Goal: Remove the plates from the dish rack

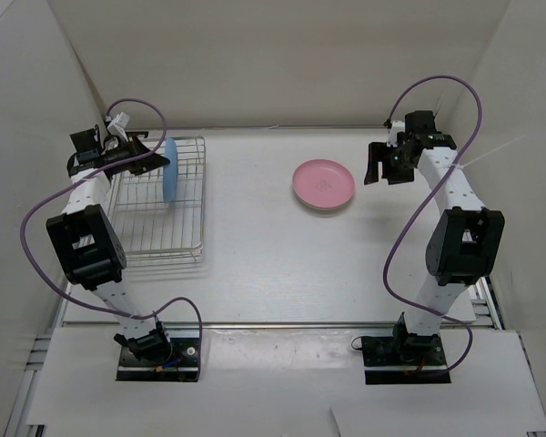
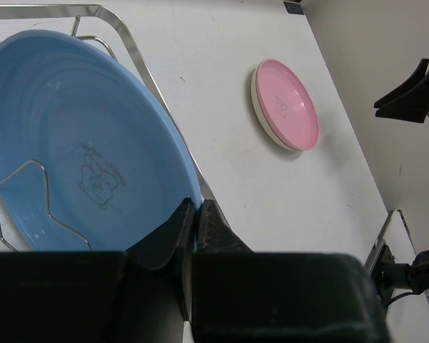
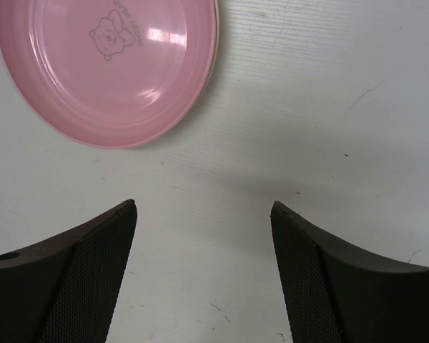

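The light blue plate (image 1: 170,170) stands on edge in the far part of the silver wire dish rack (image 1: 159,238). My left gripper (image 1: 160,163) is shut on its rim; in the left wrist view the fingers pinch the lower edge of the blue plate (image 2: 79,143) at the gripper (image 2: 195,207). The pink plate (image 1: 323,183) lies flat on the table at centre right, on top of the cream-white plate, whose rim (image 2: 256,96) shows under it. My right gripper (image 1: 384,173) is open and empty, just right of the pink plate (image 3: 107,64).
The rack's wire rim (image 2: 139,68) runs close behind the blue plate. White walls enclose the table on the left, back and right. Purple cables loop off both arms.
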`<state>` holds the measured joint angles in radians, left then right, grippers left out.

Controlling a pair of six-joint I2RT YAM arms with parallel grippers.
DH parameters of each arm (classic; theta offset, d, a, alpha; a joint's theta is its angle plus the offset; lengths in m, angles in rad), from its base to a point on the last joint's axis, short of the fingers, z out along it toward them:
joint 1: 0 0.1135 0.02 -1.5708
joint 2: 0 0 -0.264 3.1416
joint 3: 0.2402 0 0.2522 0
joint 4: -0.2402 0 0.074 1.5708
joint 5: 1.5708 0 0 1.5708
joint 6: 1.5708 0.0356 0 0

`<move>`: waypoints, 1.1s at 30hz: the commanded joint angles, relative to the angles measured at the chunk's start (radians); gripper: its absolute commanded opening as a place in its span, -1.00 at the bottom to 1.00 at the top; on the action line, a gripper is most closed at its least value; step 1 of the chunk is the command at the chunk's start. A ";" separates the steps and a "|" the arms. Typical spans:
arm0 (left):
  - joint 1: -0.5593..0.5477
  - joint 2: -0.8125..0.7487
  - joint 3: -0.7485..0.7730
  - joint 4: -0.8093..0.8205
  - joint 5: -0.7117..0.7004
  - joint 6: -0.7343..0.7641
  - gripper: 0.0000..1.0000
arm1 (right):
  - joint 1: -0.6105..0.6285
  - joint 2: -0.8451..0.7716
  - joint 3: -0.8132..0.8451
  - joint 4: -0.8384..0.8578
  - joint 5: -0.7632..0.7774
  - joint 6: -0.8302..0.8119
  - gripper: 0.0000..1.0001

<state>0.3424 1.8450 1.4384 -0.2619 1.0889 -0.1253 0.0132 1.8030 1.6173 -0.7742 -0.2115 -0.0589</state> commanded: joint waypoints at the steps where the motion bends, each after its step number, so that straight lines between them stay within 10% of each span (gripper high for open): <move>1: -0.010 0.022 0.011 -0.028 -0.011 0.044 -0.77 | -0.004 -0.034 -0.011 0.029 -0.003 -0.001 0.59; 25: -0.037 -0.328 0.315 -0.604 0.077 0.352 -0.77 | -0.004 0.012 0.099 -0.023 -0.060 0.018 0.59; 33: -0.460 -0.567 0.074 -0.698 -0.527 0.748 -0.77 | 0.062 0.032 0.354 -0.244 -0.282 -0.175 0.59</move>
<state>0.0193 1.3392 1.5875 -0.8768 0.8402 0.4263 0.0345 1.8641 1.9003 -0.9234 -0.3893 -0.1402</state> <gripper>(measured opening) 0.122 0.791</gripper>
